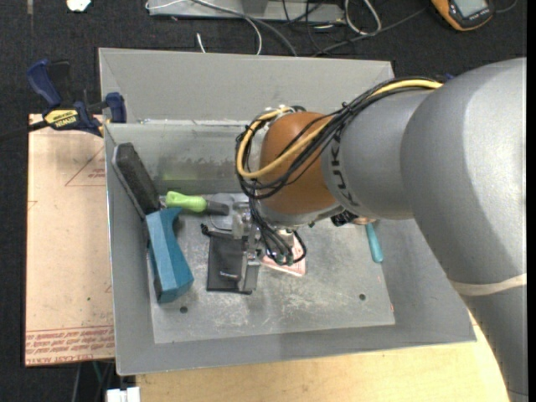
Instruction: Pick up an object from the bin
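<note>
1. Looming closest, the grey arm (435,149) reaches across the right edge of the bin (268,325). Its orange wrist cover (293,174), looped with yellow and black cables, is bent downward, which I take to be the pose for a top-down grasp.
2. Under that cover the gripper (230,265) hangs low over the middle of the bin floor, dark against the grey metal. Whether the claw is wide or narrow I cannot tell, and nothing can be made out in it.
3. Just beside it, on the view's right, lies a pink-and-white scrap (289,264), flat and partly under the wrist. As the nearest thing, it seems the likeliest pick.
4. On the other side, toward the near left corner, a blue foam block (167,254) lies lengthwise along the left wall.
5. Well apart, near the right edge, rests a teal stick (373,244).
6. Farther back, a green-handled tool (186,201) lies crosswise. A long black bar (136,178) slants toward the far left corner, loose, as if tossed in.
</note>
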Motion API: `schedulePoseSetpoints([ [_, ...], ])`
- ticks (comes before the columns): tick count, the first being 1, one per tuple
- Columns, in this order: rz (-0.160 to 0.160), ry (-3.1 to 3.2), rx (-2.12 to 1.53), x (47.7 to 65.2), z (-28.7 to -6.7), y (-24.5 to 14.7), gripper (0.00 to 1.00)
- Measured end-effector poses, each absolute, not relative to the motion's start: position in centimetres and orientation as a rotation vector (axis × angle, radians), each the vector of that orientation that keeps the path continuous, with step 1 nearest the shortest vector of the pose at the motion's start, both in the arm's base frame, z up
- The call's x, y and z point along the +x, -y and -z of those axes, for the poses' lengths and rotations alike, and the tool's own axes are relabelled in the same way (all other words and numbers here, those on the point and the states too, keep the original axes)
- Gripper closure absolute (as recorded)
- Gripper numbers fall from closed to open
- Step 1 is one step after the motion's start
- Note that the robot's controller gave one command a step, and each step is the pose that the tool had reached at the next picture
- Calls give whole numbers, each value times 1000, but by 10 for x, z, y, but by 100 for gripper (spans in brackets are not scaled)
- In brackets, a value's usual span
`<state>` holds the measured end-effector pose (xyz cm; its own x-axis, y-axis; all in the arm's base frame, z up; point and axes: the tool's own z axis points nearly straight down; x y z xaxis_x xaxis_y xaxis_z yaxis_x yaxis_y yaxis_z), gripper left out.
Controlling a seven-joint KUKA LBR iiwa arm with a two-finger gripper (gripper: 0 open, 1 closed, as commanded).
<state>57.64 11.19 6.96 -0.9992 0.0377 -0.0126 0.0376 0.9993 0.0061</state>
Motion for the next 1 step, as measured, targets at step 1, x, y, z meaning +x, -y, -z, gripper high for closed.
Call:
schedulePoseSetpoints([
  [1, -5, -3128, 246, 581, -72, -66, 100],
])
